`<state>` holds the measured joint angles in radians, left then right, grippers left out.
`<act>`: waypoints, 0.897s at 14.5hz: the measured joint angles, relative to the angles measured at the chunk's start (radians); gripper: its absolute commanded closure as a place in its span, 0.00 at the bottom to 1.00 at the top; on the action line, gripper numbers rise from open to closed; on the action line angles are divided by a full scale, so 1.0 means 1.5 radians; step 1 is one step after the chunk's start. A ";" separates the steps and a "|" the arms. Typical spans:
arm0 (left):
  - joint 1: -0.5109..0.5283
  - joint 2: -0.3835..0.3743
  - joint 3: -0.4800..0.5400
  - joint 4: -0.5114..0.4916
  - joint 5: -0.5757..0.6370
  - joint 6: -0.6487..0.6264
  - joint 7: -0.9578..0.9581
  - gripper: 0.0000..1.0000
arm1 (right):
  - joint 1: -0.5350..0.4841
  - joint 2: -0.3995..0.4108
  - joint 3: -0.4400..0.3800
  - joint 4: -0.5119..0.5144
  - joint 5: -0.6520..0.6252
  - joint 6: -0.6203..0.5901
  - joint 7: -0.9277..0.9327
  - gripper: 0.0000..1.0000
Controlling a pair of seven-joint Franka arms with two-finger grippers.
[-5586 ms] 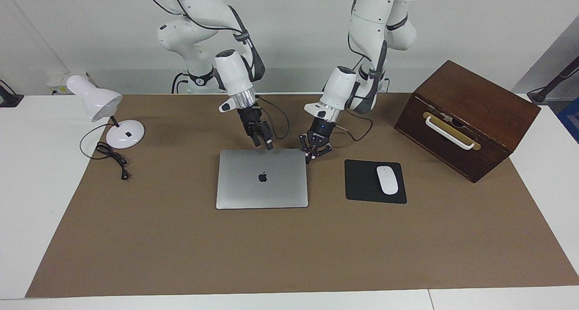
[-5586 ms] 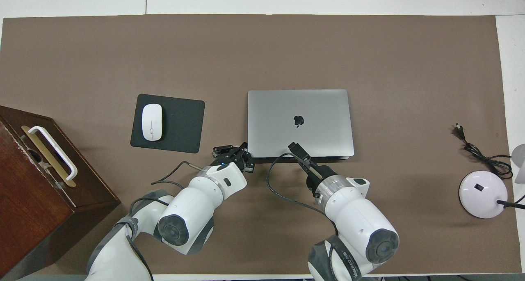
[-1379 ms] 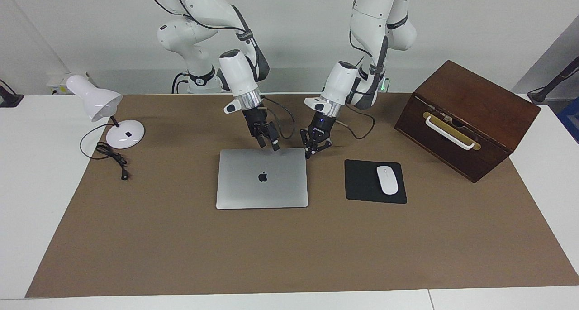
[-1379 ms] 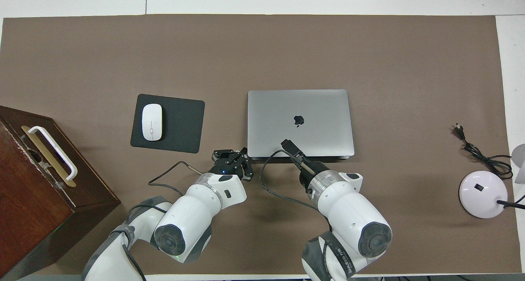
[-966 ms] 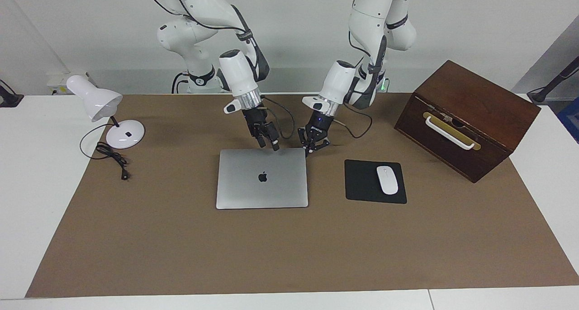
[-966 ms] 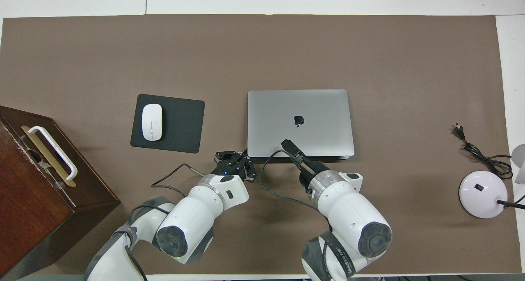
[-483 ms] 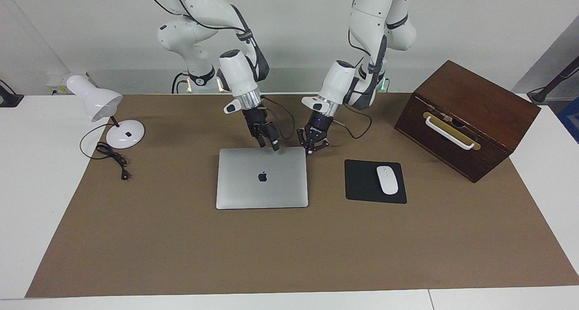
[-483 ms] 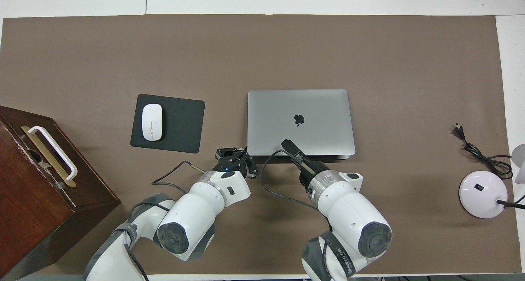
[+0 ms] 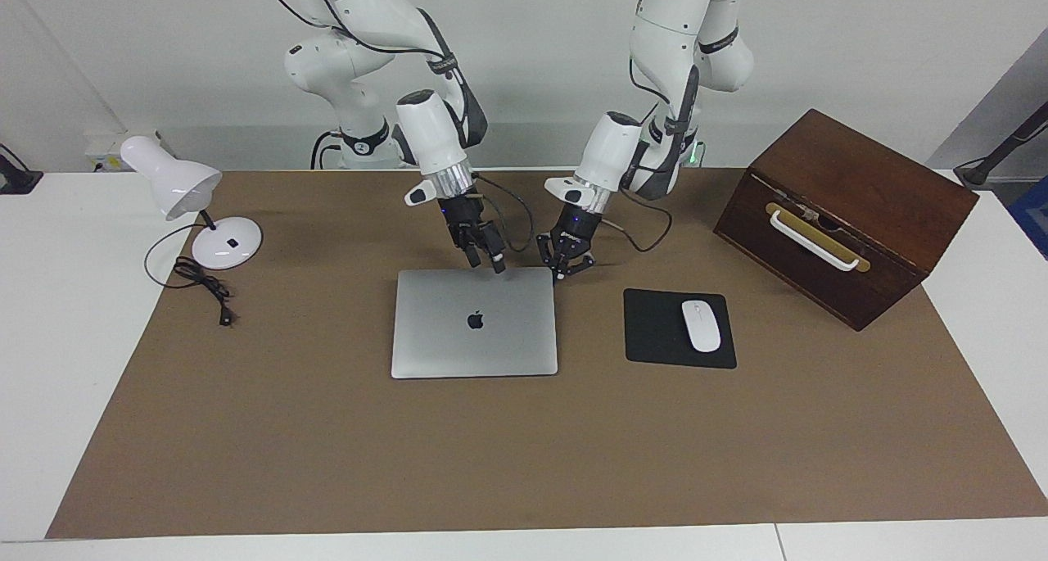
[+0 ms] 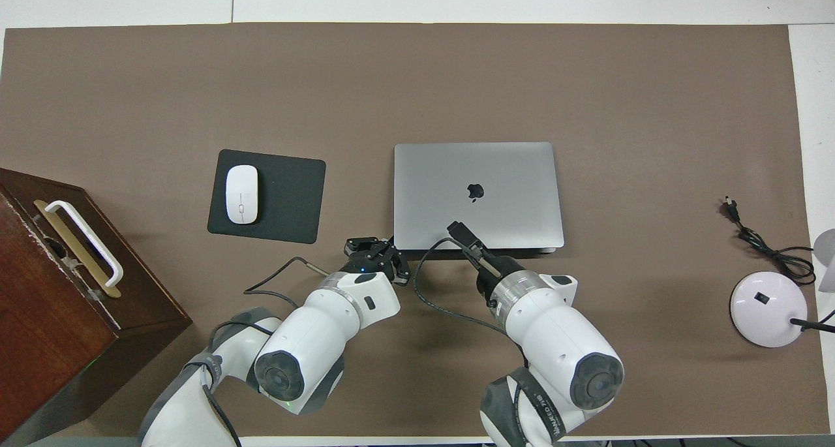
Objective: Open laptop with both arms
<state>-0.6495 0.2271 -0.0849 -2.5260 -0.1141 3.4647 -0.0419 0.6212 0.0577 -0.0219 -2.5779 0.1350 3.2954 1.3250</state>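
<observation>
While the flat matte-silver laptop (image 9: 474, 322) lies closed, left claw (image 9: 559, 273) is pinched together, right claw (image 9: 488, 263) spread.

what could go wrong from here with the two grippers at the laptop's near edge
1. The right gripper, open, hovers over the closed laptop lid at its edge nearest the robots; pressing there may pin the lid rather than free it.
2. The left gripper, shut, is at the laptop's corner toward the mouse pad; a sideways nudge may slide the laptop.

I am seeing a dark apple logo on the laptop (image 9: 474, 322) lid. I am making out no legible words or numbers anywhere.
</observation>
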 measured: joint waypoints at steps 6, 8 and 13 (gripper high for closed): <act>0.000 0.008 0.000 0.002 0.000 0.000 0.000 1.00 | 0.000 0.001 0.000 0.000 0.000 0.000 0.000 0.00; 0.000 0.008 0.000 0.002 0.000 0.000 0.000 1.00 | 0.000 0.001 0.000 0.000 0.000 0.000 0.000 0.00; 0.000 0.008 0.000 0.002 0.000 0.000 0.000 1.00 | -0.004 0.001 -0.001 0.000 0.000 0.000 -0.011 0.00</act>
<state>-0.6498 0.2389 -0.0854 -2.5228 -0.1141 3.4649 -0.0421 0.6159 0.0588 -0.0233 -2.5778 0.1350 3.2953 1.3088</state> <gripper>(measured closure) 0.991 0.000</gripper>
